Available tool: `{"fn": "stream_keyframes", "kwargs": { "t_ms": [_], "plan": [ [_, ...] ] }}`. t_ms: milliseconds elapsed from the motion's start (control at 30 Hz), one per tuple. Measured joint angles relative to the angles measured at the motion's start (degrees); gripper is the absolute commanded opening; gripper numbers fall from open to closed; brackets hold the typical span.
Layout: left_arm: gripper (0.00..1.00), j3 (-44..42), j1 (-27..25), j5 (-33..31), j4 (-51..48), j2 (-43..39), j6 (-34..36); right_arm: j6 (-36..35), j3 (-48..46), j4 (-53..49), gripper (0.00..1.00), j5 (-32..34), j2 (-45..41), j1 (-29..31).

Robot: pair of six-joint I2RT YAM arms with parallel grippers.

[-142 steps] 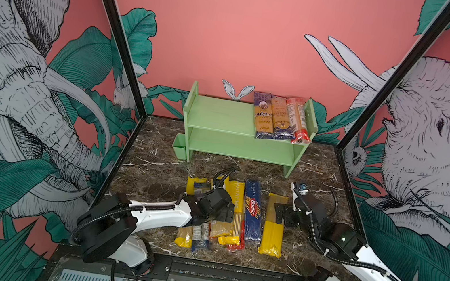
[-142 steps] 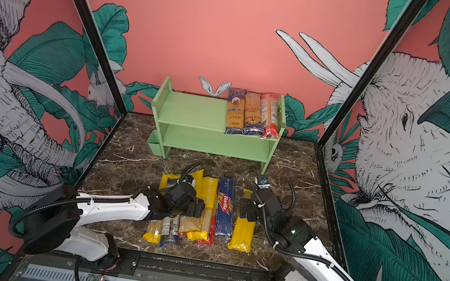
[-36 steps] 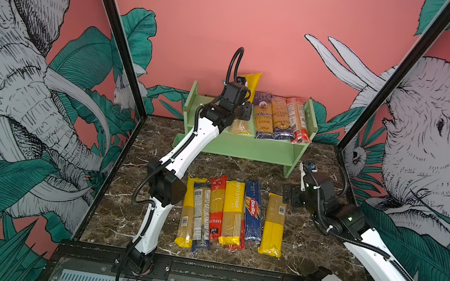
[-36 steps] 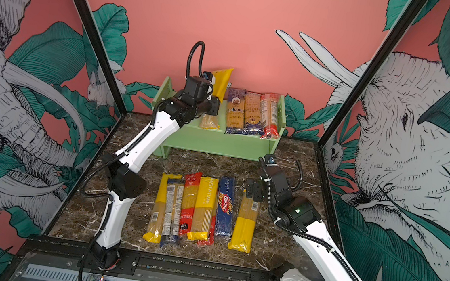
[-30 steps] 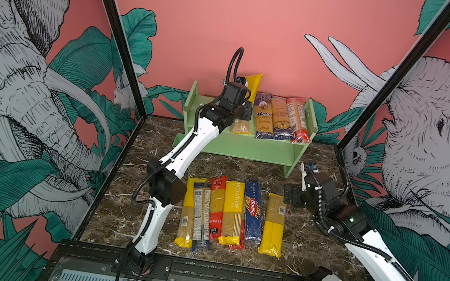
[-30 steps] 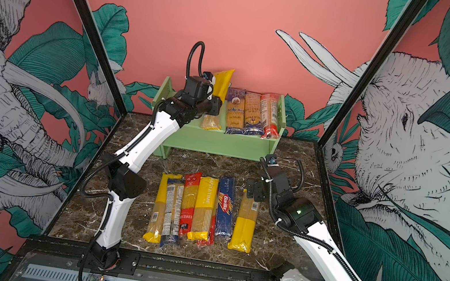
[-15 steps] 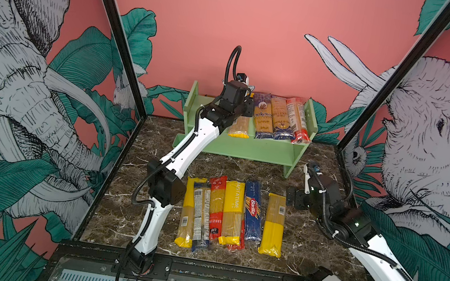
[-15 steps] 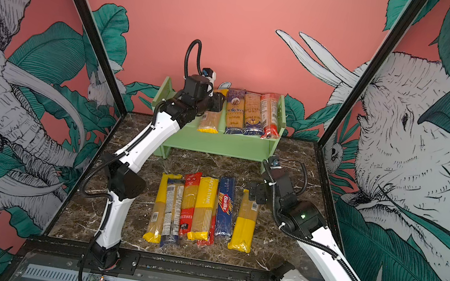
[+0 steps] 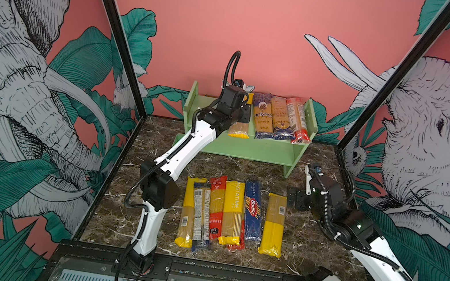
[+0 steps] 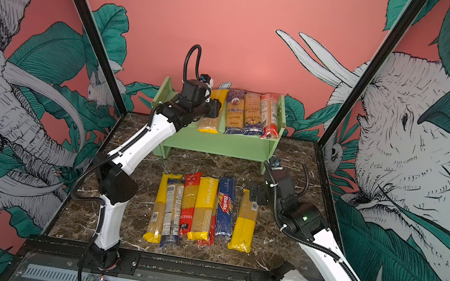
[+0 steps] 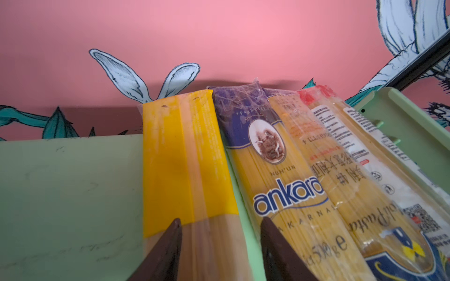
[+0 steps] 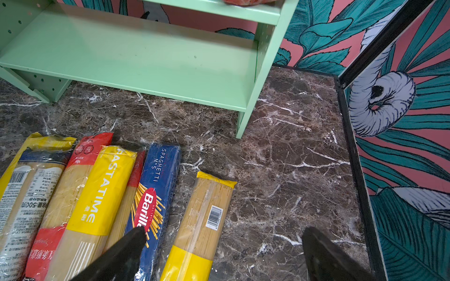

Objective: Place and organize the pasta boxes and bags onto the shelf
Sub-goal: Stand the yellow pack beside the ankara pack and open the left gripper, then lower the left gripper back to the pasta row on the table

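**Two claws at the shelf and the table.** The left claw (image 11: 220,220) reaches over the upper tier of the pale green shelf (image 9: 276,152). Its fingers (image 11: 168,245) are partly apart and straddle the near end of a yellow-ended spaghetti bag (image 11: 185,158). This bag lies flat on the tier and runs ahead of the fingertips toward the back wall. One finger stands clear of it, with green board showing between, so the bag is not clamped. Just beyond that clear finger lie the Ankara bag (image 11: 287,194), a blue-ended bag (image 9: 279,119) and a red-ended bag (image 9: 296,121), touching side by side. The right claw (image 12: 224,231) hangs spread wide and empty over the marble table (image 12: 292,146), near the shelf's foot. Between and ahead of its fingers lies a lone yellow-ended bag (image 12: 207,214). The blue Barilla pack (image 12: 155,189) lies under one finger, and the row of other bags (image 12: 97,194) lies to its left.
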Motion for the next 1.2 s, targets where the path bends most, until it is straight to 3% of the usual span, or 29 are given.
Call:
{"fn": "stream_keyframes", "kwargs": {
  "t_ms": [367,800,1033,1200],
  "plan": [
    [0.59,-14.6,0.0,-0.2,1.6,-15.6,0.4,0.8,-0.3,-0.7,0.99,-1.3,-2.0,0.0],
    [0.71,-49.6,-1.2,-1.7,1.7,-45.8,-2.1,4.5,0.1,-5.9,0.99,-2.5,-3.8,1.3],
    [0.71,-68.4,-2.1,-3.1,-1.4,-65.1,-7.8,9.6,0.1,-6.4,0.99,-0.2,-4.9,13.7],
    [0.70,-84.0,-2.1,-2.3,-4.7,-75.3,-13.2,14.0,-0.6,-5.4,0.99,3.5,0.3,24.4]
  ]
}}
